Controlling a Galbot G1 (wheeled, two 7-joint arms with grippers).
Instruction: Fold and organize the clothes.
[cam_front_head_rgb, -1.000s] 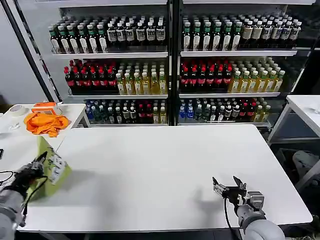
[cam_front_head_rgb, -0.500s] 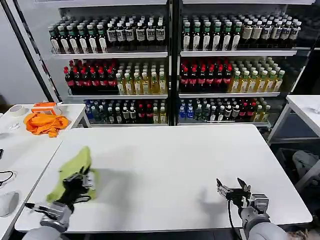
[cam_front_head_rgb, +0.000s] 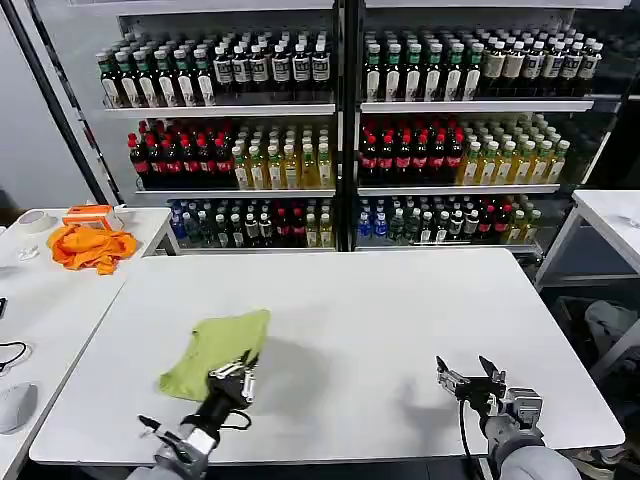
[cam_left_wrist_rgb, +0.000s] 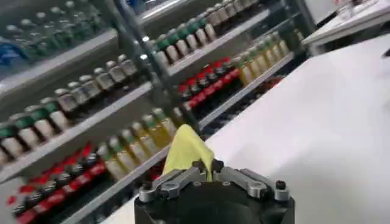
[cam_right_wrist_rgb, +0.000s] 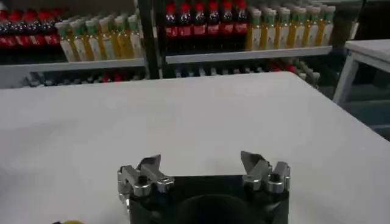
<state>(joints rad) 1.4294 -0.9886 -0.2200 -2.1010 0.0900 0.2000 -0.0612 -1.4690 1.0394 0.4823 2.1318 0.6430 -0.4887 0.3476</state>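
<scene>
The T-shirt (cam_front_head_rgb: 216, 351) is a lime-green piece of soft fabric with a white print, bunched into a loose, roughly four-sided bundle (neither collar nor sleeves can be made out in the crumple). In the head view it sits at about 8 o'clock on the white table (cam_front_head_rgb: 380, 320), inside the table's left front part, its far edge rising to a soft fold and its near edge drawn down toward the robot.

The left gripper (cam_front_head_rgb: 236, 373) is at the shirt's near right corner, at about 5 o'clock from the bundle's middle, and its fingers are closed on the cloth there. In the left wrist view the same yellow-green fabric (cam_left_wrist_rgb: 187, 151) stands up as a pointed tuft straight out of the pinched jaws, so the hold is on an edge of the shirt and the rest of it trails away from the gripper over the tabletop.

The right gripper (cam_front_head_rgb: 472, 379) waits at about 4 o'clock on the table, well apart from the shirt. Its fingers (cam_right_wrist_rgb: 149, 168) are spread wide with nothing between them, just bare white tabletop beyond.
</scene>
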